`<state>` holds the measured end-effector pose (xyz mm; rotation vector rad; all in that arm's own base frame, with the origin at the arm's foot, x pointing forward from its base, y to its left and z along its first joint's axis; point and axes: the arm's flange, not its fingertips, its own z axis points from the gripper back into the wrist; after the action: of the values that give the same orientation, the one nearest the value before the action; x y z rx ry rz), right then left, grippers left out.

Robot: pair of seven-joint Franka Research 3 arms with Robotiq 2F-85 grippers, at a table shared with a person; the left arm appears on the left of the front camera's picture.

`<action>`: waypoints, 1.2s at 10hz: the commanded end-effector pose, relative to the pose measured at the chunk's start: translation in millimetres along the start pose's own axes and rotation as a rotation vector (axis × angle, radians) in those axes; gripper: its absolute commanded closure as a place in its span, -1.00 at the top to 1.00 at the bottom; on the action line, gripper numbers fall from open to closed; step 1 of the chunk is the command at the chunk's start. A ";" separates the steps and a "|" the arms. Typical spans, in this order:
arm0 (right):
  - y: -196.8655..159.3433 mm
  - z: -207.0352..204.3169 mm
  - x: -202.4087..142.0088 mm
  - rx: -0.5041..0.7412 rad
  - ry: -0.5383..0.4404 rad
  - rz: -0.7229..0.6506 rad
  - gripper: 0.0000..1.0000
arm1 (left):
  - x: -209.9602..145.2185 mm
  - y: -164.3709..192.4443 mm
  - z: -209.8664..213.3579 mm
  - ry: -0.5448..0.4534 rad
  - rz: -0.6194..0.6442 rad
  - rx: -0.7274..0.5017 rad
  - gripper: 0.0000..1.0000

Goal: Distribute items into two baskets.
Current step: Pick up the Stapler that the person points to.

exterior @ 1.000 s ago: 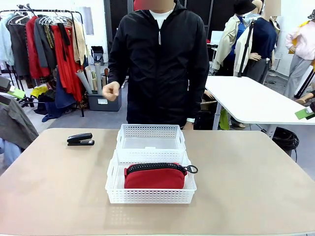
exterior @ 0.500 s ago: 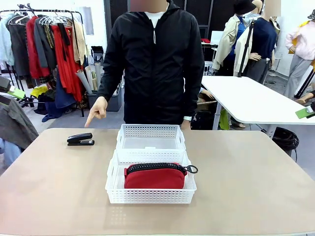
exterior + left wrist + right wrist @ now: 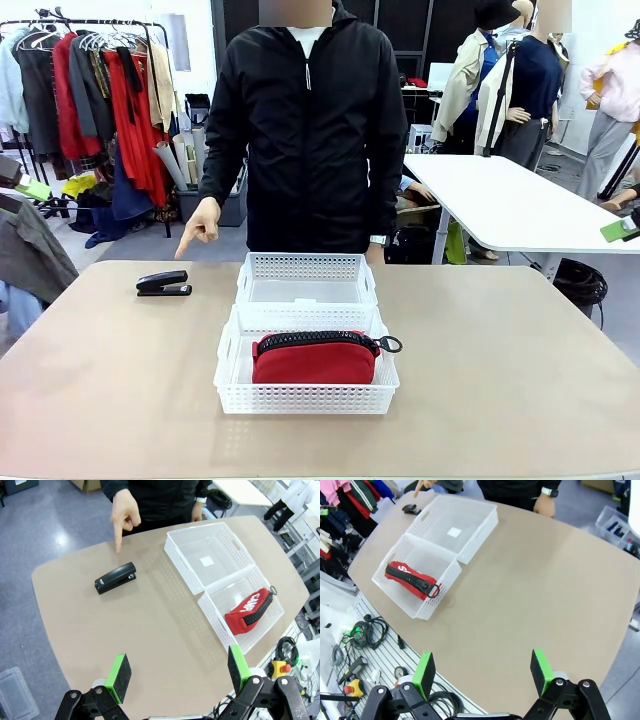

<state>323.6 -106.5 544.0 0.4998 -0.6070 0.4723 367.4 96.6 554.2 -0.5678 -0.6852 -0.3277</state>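
A red pouch with a black zipper lies in the near white basket. Behind it, touching it, stands the far white basket, with nothing in it but a small label. A black stapler rests on the table to the left of the far basket. The person's hand points a finger down at the stapler. My left gripper hovers open high over the table, far from the stapler. My right gripper is open too, high above the table's other side, away from the pouch.
The tan table has bare room on both sides of the baskets. A person in a black jacket stands at the far edge. Cables and a rail run below the table's near edge.
The person's hand came down a little from about waist height and now points at the stapler. Pouch, baskets and stapler have not moved.
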 end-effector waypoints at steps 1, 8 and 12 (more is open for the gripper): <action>-0.7 0.6 0.7 -0.002 -0.001 -0.007 1.00 | -0.5 -0.3 0.0 -0.003 0.000 -0.006 1.00; -0.7 0.6 0.7 -0.002 -0.001 -0.007 1.00 | -0.5 -0.3 0.0 -0.003 0.000 -0.006 1.00; -0.7 0.6 0.7 -0.002 -0.001 -0.007 1.00 | 0.0 0.0 0.0 0.000 0.000 0.000 1.00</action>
<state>323.6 -106.5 544.0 0.4998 -0.6070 0.4721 367.4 96.6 554.2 -0.5678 -0.6852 -0.3277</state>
